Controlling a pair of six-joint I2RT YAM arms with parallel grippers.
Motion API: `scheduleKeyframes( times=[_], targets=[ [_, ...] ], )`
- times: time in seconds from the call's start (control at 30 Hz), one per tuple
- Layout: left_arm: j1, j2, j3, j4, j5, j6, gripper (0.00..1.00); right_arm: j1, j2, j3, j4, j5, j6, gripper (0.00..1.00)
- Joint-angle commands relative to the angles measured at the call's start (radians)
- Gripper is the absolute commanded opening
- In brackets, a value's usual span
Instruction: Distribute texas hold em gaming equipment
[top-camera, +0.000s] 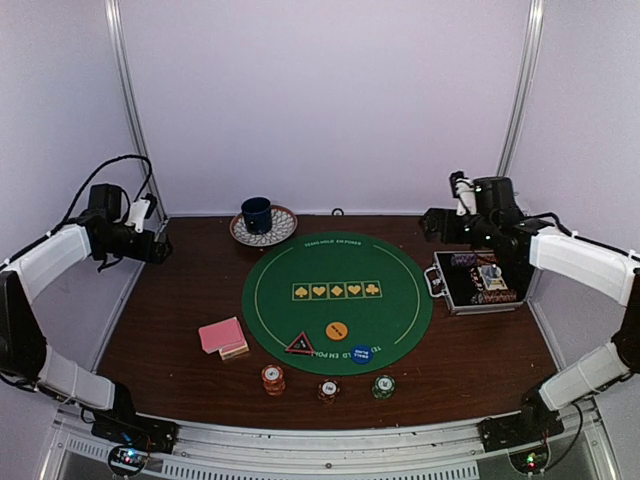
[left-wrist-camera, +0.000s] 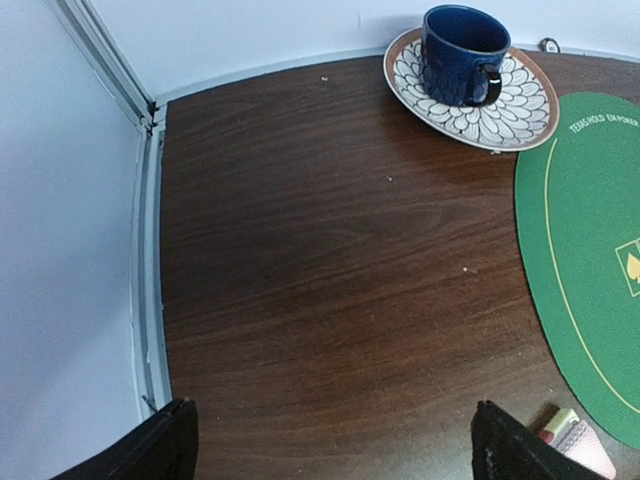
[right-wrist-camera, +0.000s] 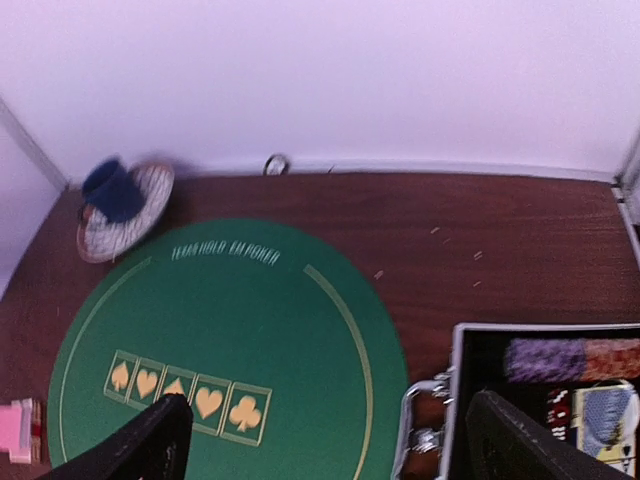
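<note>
A round green poker mat (top-camera: 337, 302) lies mid-table. On its near part sit an orange button (top-camera: 337, 330), a blue button (top-camera: 361, 353) and a red-rimmed black triangle (top-camera: 300, 345). A pink-backed card deck (top-camera: 222, 335) rests just left of the mat. Three short chip stacks (top-camera: 273, 378) (top-camera: 328, 390) (top-camera: 384, 385) stand along the near edge. My left gripper (top-camera: 160, 245) hangs open over bare wood at far left, with nothing between its fingers (left-wrist-camera: 160, 450). My right gripper (top-camera: 428, 225) is open above the gap between the mat and an open metal case (top-camera: 478, 283) holding chips.
A dark blue mug (top-camera: 257, 214) stands on a patterned plate (top-camera: 280, 228) at the back, just beyond the mat. The case (right-wrist-camera: 545, 400) sits at the right edge with its handle toward the mat. Walls enclose the back and sides.
</note>
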Motion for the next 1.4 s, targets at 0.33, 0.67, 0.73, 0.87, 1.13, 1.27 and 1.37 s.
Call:
scheduleKeyframes(
  times=[0.33, 0.67, 0.73, 0.87, 1.13, 1.27, 1.37],
  targets=[
    [0.016, -0.032, 0.074, -0.303, 0.066, 0.110, 0.98, 0.641, 0.346, 0.236, -0.375, -0.056, -0.117, 0.80],
    [0.016, -0.055, 0.097, -0.357, 0.110, 0.117, 0.98, 0.726, 0.585, 0.389, -0.369, -0.153, -0.154, 0.66],
    [0.015, -0.062, 0.099, -0.359, 0.115, 0.117, 0.98, 0.726, 0.613, 0.410, -0.371, -0.153, -0.162, 0.63],
    [0.016, -0.073, 0.106, -0.361, 0.125, 0.114, 0.98, 0.726, 0.661, 0.446, -0.375, -0.157, -0.172, 0.58],
    [0.015, -0.085, 0.121, -0.364, 0.143, 0.101, 0.98, 0.732, 0.722, 0.472, -0.382, -0.161, -0.185, 0.47],
    [0.016, -0.085, 0.134, -0.366, 0.153, 0.091, 0.97, 0.737, 0.739, 0.475, -0.383, -0.140, -0.192, 0.40],
    [0.016, -0.086, 0.140, -0.366, 0.160, 0.085, 0.98, 0.739, 0.755, 0.483, -0.384, -0.130, -0.193, 0.38]
  ],
)
